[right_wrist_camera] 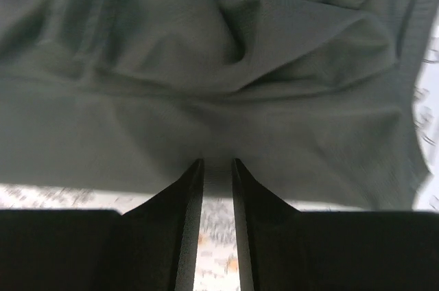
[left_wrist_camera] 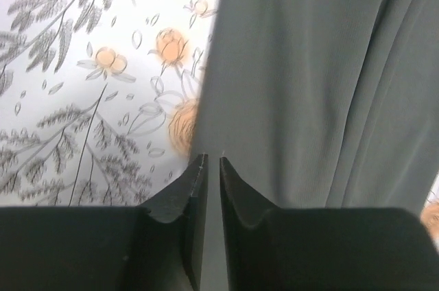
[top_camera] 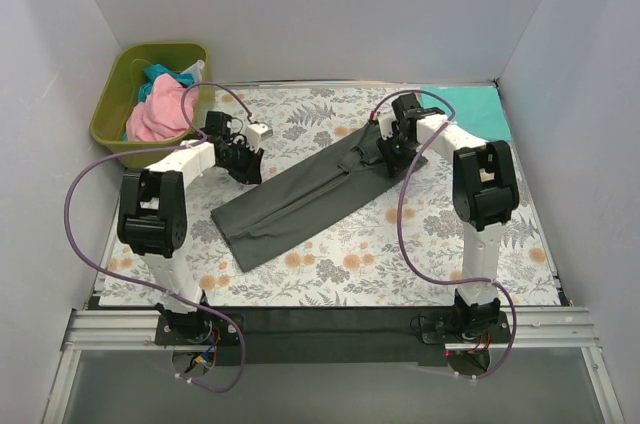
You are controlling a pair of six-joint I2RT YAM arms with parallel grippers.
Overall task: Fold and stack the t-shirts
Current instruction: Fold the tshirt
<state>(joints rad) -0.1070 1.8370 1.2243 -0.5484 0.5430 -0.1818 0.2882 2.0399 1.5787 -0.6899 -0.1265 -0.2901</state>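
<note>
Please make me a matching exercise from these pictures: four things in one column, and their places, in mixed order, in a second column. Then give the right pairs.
1. grey trousers
2. pink t-shirt
3. flat teal cloth
4. green bin

A. at the far right corner
B. at the far left corner
C. inside the bin
D. diagonal across the middle of the table

Pairs: 1-D, 2-C, 3-A, 4-B

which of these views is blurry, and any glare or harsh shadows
Top external: sharp, evenly lit, no glare, soft shadows. Left wrist: floral cloth crisp farther off, smeared near the left pincer. Right wrist: grey trousers soft, blurred; right edge washed out.
</note>
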